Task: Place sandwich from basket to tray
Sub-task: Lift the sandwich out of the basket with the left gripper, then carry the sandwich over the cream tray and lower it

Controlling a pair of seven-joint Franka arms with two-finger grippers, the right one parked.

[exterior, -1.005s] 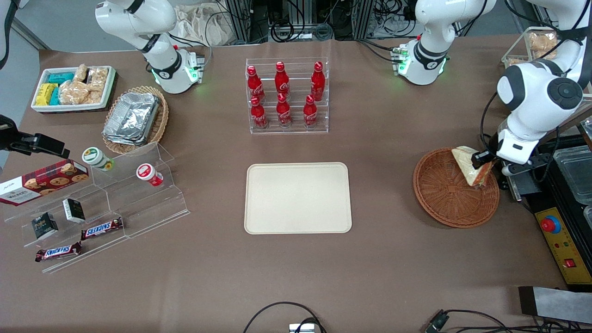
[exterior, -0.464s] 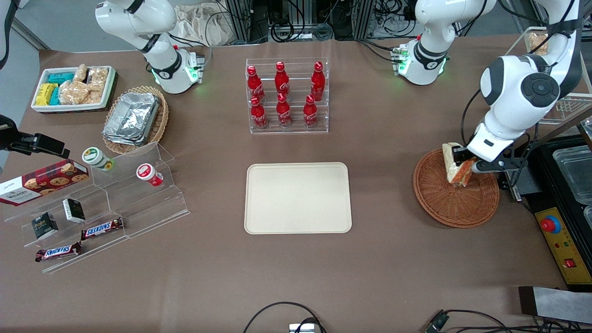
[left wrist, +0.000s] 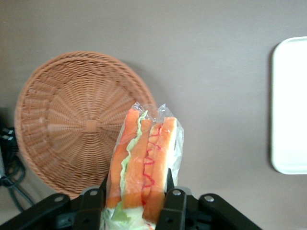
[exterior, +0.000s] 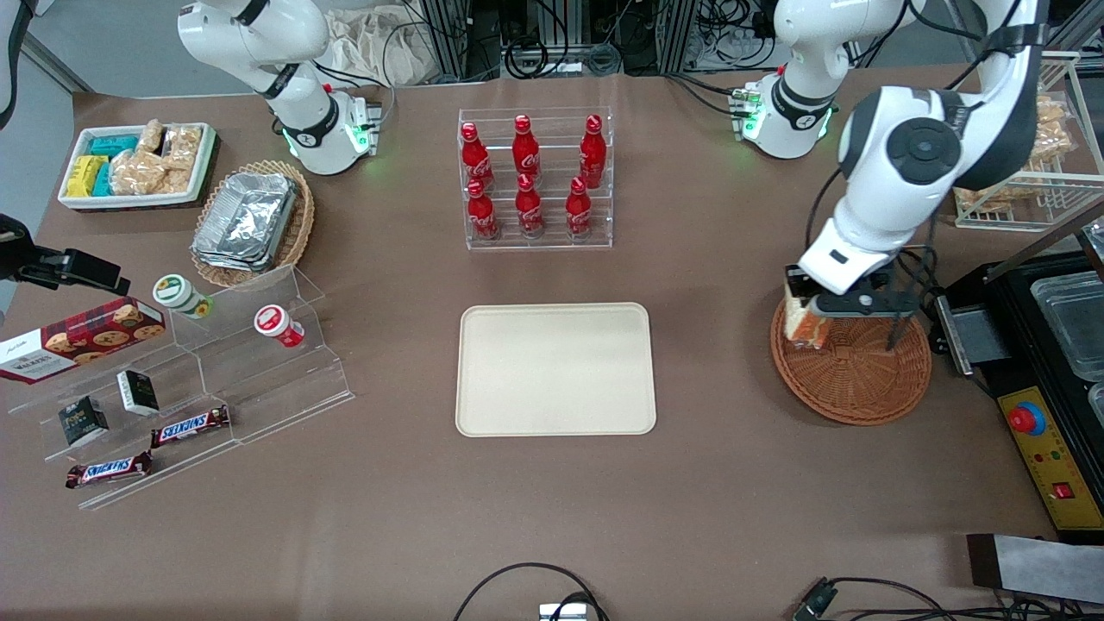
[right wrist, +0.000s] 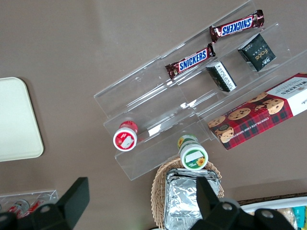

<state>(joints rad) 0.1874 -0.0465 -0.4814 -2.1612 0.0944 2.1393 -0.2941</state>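
Wicker basket [exterior: 849, 379] cleared; gripper [exterior: 806, 315] clamps sandwich [left wrist: 141, 165] above rim. Carry step; next: over to tray [exterior: 555, 369], lower.

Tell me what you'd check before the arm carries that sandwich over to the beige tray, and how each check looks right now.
1. Grip: the gripper is shut on the sandwich, fingers on both of its sides. Ok.
2. Lift: the sandwich hangs over the rim of the basket nearest the tray, apparently clear of the weave. Ok.
3. Landing spot: the tray shows only bare surface. Ok.
4. Path: only bare table lies between basket and tray; the bottle rack stands farther from the front camera. Ok.
5. Grip firmness, given the loose clear wrap: cannot tell.
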